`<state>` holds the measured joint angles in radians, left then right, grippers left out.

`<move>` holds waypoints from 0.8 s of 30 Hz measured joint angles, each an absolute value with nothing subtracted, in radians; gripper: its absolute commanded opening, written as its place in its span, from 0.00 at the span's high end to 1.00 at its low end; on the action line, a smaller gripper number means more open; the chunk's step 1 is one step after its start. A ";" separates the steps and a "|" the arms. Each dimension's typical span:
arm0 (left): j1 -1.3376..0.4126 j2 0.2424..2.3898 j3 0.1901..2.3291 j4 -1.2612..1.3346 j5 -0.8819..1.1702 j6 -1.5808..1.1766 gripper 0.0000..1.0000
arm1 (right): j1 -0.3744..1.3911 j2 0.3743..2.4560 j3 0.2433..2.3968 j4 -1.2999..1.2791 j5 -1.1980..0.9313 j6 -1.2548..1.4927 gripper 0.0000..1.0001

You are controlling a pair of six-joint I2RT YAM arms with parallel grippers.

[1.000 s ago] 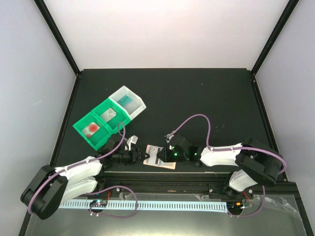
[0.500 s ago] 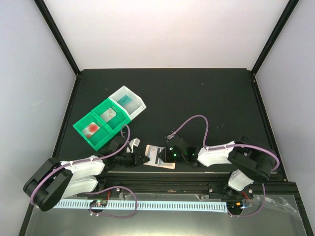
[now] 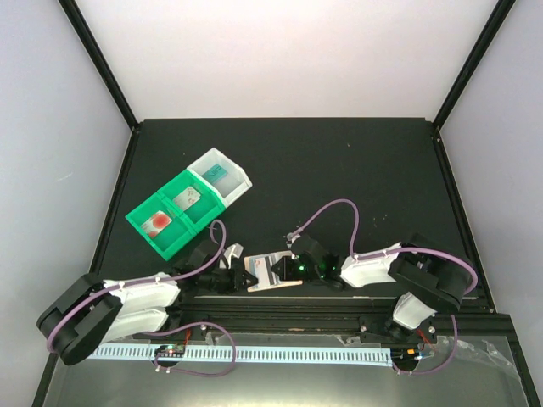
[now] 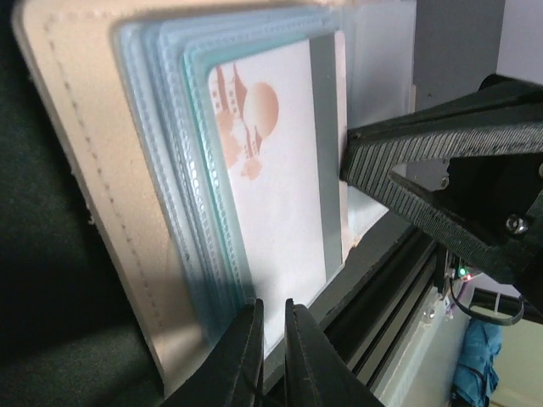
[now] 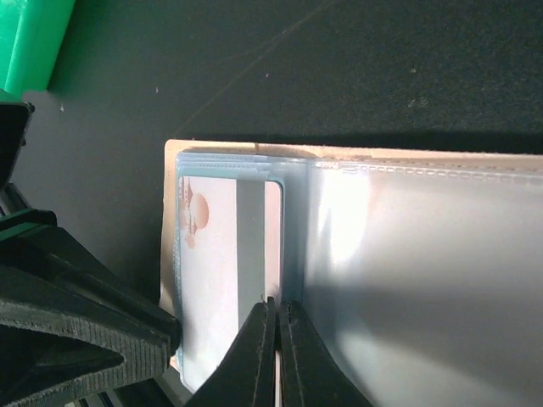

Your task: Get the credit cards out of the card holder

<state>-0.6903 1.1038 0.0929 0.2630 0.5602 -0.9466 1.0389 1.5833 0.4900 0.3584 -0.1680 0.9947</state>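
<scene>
We've got a matte black worktop (image 3: 356,170) boxed in by pale walls (image 3: 51,127). The card holder (image 4: 93,186) sits just front-right of the green bins (image 3: 170,222), with our left hand (image 4: 273,326) and right hand (image 5: 273,318) both pinching it.

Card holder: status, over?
Left gripper, right gripper: jaws shut on card holder sleeves. White card not yet out. Nothing in the way.

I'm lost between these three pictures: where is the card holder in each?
Top view: card holder at the table's near edge, centre.
Left wrist: card holder fills left and centre.
Right wrist: card holder spans centre to right edge.
Shared landmark: its pale card with a brownish print, clear in both wrist views, too small overhead.
</scene>
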 measured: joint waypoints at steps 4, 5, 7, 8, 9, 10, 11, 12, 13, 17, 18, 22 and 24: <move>-0.691 1.073 0.093 0.249 0.528 -0.946 0.90 | 1.039 1.579 0.478 0.368 -0.169 0.994 0.99; -0.691 1.062 0.093 0.239 0.516 -0.945 0.90 | 1.039 1.574 0.474 0.367 -0.168 0.994 0.99; -0.691 1.044 0.095 0.212 0.490 -0.940 0.90 | 1.038 1.563 0.464 0.369 -0.168 0.993 0.99; -0.691 1.039 0.095 0.197 0.474 -0.936 0.90 | 1.036 1.559 0.459 0.371 -0.169 0.992 0.99; -0.691 1.034 0.096 0.180 0.459 -0.931 0.90 | 1.033 1.559 0.452 0.378 -0.172 0.990 0.98; -0.691 1.031 0.096 0.170 0.448 -0.928 0.90 | 1.029 1.559 0.446 0.387 -0.180 0.989 0.97; -0.691 1.028 0.096 0.162 0.440 -0.925 0.90 | 1.025 1.559 0.438 0.397 -0.188 0.988 0.96; -0.691 1.026 0.096 0.159 0.434 -0.921 0.90 | 1.021 1.559 0.430 0.409 -0.196 0.986 0.96; -0.691 1.024 0.096 0.158 0.429 -0.918 0.91 | 1.018 1.559 0.423 0.422 -0.204 0.986 0.96; -0.691 1.019 0.097 0.154 0.413 -0.911 0.91 | 1.011 1.559 0.398 0.465 -0.243 0.986 0.97; -0.692 1.015 0.097 0.151 0.410 -0.909 0.91 | 1.010 1.559 0.394 0.475 -0.251 0.986 0.98; -0.692 0.992 0.098 0.123 0.389 -0.905 0.91 | 0.998 1.559 0.356 0.545 -0.287 0.997 0.99; -0.692 0.981 0.099 0.111 0.378 -0.902 0.91 | 0.989 1.559 0.331 0.578 -0.299 1.006 0.99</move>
<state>-0.6918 0.9813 0.0986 0.1112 0.3782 -0.9024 0.9890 1.5585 0.3309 0.5777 -0.2989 1.0058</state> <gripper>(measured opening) 0.093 0.011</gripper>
